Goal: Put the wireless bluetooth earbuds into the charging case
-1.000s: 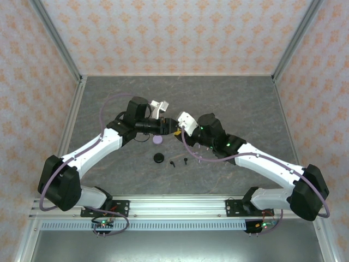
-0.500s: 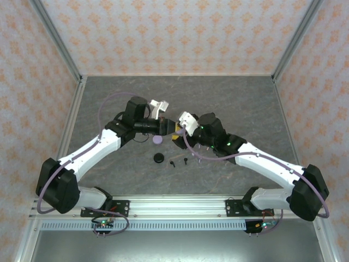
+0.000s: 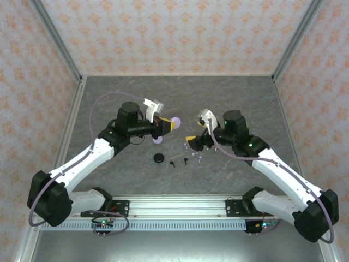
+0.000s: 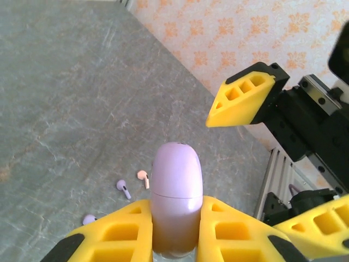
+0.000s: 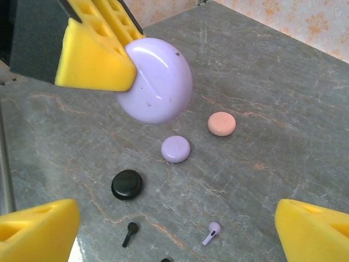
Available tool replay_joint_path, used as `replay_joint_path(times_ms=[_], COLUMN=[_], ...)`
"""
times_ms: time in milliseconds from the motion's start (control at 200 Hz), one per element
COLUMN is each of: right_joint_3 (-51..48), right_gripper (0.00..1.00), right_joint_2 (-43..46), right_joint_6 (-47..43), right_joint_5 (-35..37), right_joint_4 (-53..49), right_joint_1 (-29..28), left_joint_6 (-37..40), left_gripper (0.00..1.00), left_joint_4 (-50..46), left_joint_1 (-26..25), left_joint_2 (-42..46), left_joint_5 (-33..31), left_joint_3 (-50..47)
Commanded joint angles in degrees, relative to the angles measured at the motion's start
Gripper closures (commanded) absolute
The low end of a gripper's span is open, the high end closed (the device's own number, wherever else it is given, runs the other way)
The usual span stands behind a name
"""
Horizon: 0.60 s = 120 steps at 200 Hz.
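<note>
My left gripper [image 3: 168,124] [image 4: 175,206] is shut on a closed lilac charging case [image 3: 174,121] [image 4: 175,188] [image 5: 158,79], held above the table. My right gripper [image 3: 192,143] [image 5: 174,240] stands open with nothing between its fingers, a little right of the case and lower. Earbuds lie loose on the table below: two black ones [image 3: 173,163] [image 3: 186,160] [image 5: 130,233], two lilac ones [image 3: 199,159] [image 5: 211,232] [image 4: 123,188] and a pale pink one [image 4: 143,177].
Three small round closed cases lie on the table: black [image 3: 158,158] [image 5: 127,184], lilac [image 3: 158,140] [image 5: 175,149] and pink [image 5: 222,124]. The grey marble tabletop [image 3: 240,103] has patterned walls on three sides and a metal rail along its near edge.
The two grippers were together at the case. The right one has opened and drawn back to the right and down; the left has shut on the lilac case and keeps it.
</note>
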<state>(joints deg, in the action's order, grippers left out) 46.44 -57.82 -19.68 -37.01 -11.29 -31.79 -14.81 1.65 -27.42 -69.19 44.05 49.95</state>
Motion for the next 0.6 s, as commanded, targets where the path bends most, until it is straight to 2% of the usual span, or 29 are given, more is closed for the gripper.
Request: replay_joint_path(times_ms=[0,100,335,465,596], right_joint_3=[-1.1,0.1,7.4,10.3,12.5], right_gripper=[0.08,0.09,0.11,0.12,0.21], right_joint_2=[1.1,-0.2,-5.5,-7.6,-9.6], right_joint_6=[2.0,-0.4,-10.2,-12.1,-13.7], right_joint_5=[-6.7,-8.6,-11.8,-13.9,-16.4], right_joint_4=[4.4,4.3,-4.8,-6.0,-7.9], right_joint_1=[0.3,0.3,0.3,0.2,0.1], left_joint_6=[9.2,15.9,32.1,35.0,35.6], left_gripper=[1.00,1.00,1.00,1.00,1.00], left_joint_4=[5.4,2.3,-6.8,-9.6,-10.1], left_joint_1=[-0.9,-1.5,-3.1,-3.7,-3.8], left_joint_2=[3.0,4.4,6.3,5.8,5.1], left_joint_5=[0.1,0.3,1.4,2.5,3.3], left_joint_3=[-1.4,-0.8,1.4,3.1,3.8])
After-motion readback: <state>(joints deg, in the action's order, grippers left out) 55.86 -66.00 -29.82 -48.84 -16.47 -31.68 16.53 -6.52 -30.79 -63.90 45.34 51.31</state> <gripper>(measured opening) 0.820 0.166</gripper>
